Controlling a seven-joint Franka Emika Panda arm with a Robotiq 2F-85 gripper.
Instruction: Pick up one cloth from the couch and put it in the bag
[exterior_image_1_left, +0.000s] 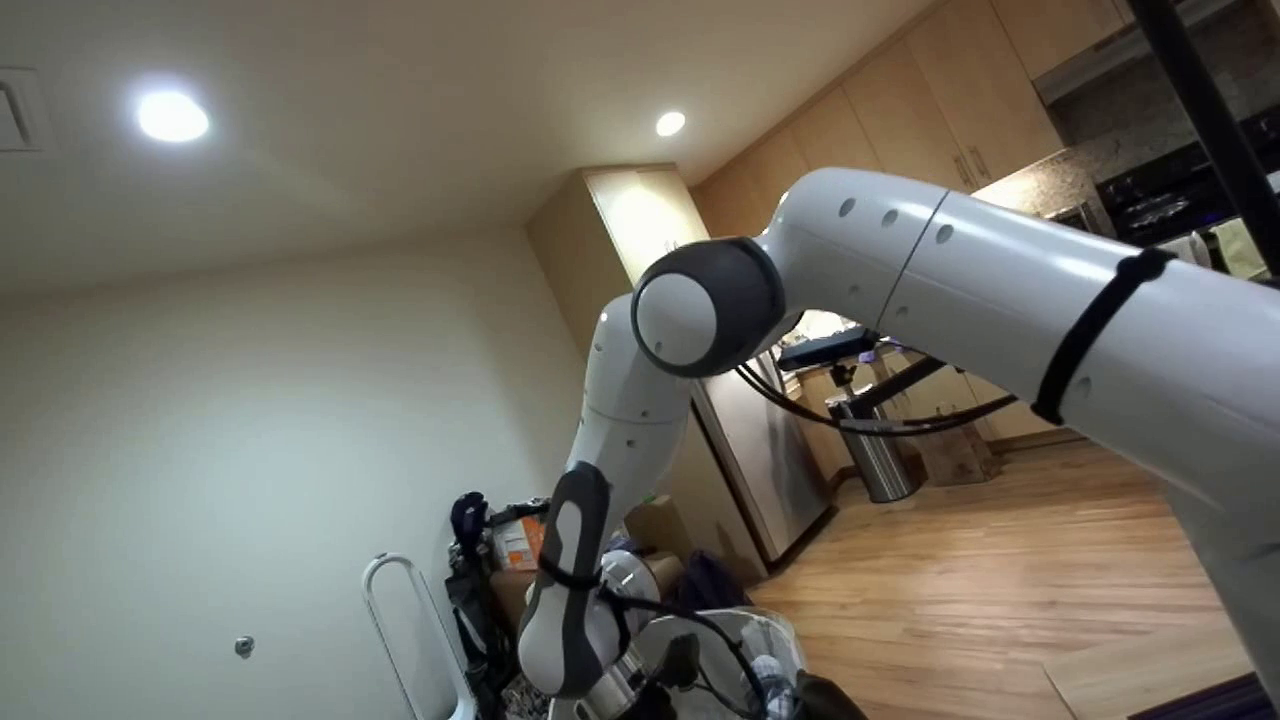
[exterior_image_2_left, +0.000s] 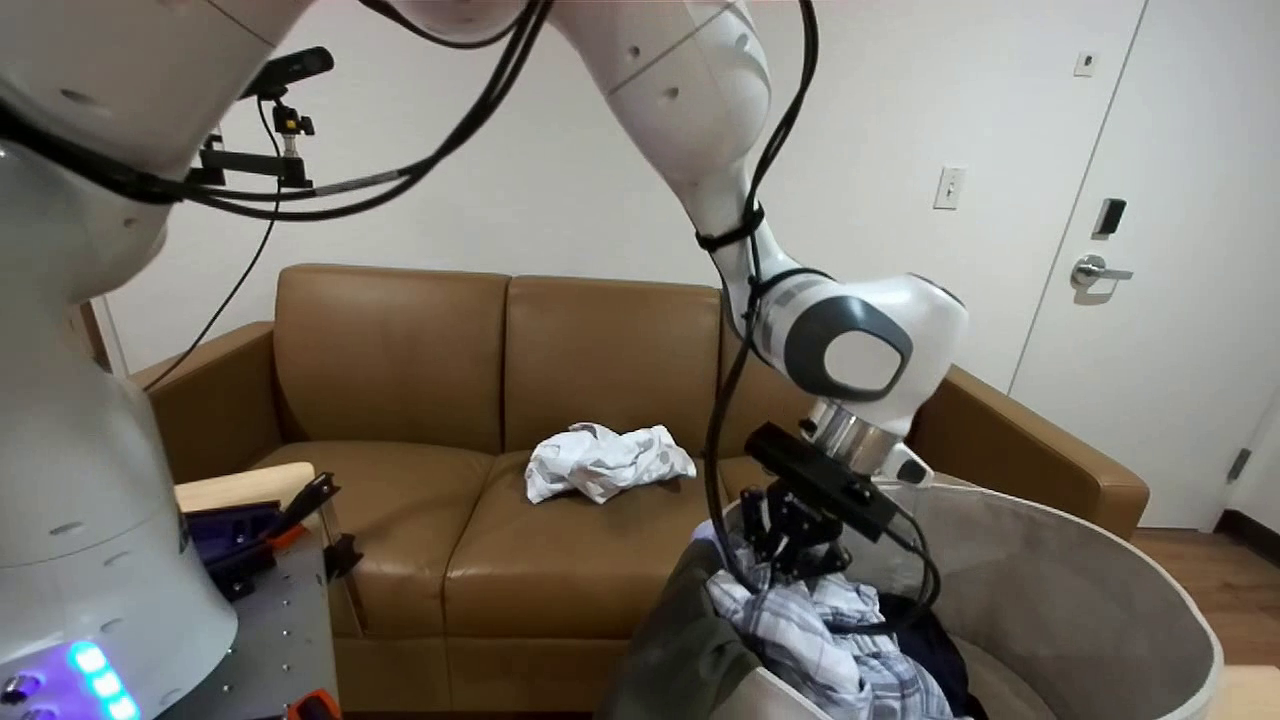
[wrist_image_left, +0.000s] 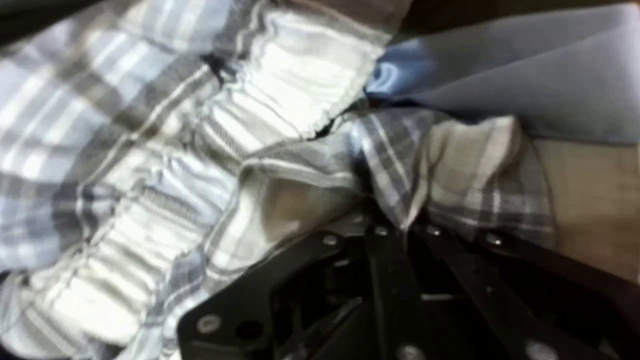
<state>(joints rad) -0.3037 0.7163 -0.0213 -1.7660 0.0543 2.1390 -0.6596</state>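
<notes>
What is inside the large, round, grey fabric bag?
Crumpled blue-white plaid cloth, pinched by the black two-fingered gripper, and dark fabric beside it. Whatever lies beneath them is covered.

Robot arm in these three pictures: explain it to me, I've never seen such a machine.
The white, jointed machine is a robot arm. Two pictures look on from outside it; the close-up is taken from its wrist. In an exterior view, a crumpled white cloth lies on the brown couch. The black fingers are closed on a plaid cloth, which is bunched in the bag alongside some dark fabric.
</notes>
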